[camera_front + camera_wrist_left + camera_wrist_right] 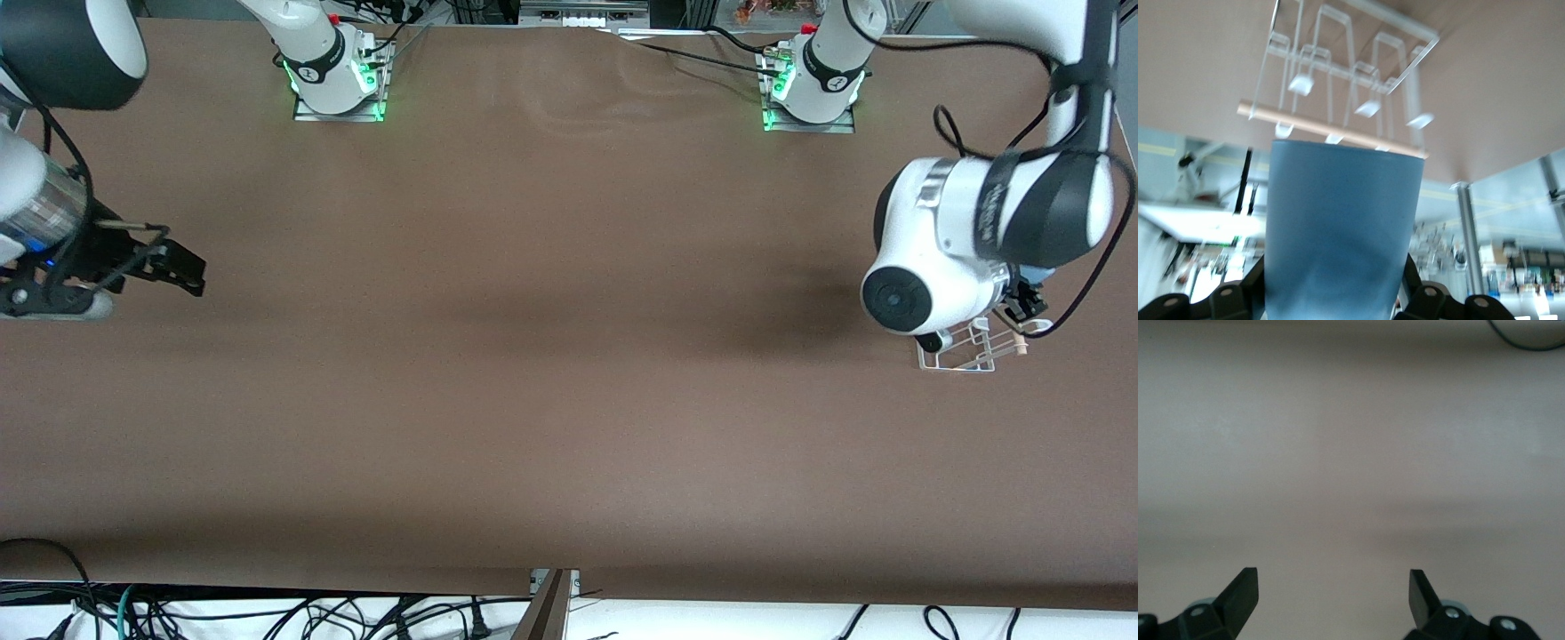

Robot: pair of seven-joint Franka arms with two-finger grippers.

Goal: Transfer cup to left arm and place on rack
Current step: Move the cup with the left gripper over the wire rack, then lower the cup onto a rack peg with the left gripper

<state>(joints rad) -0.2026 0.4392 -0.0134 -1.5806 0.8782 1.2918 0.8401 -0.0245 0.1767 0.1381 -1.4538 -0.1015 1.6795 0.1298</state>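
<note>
One handover done: left gripper (1338, 303) grasping light-blue plastic tumbler cup (1341, 233) over white wire rack (965, 351); right gripper (1331, 593) released, waiting. Next: lowering onto a loop.

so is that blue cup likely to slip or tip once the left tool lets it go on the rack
Probably somewhat slippery: the cup looks smooth and tapered, held by the left tool. It looks like light plastic, so a nudge could shift it. On the rack, thin wire loops give little support, so it may tip unless it seats over one.
</note>
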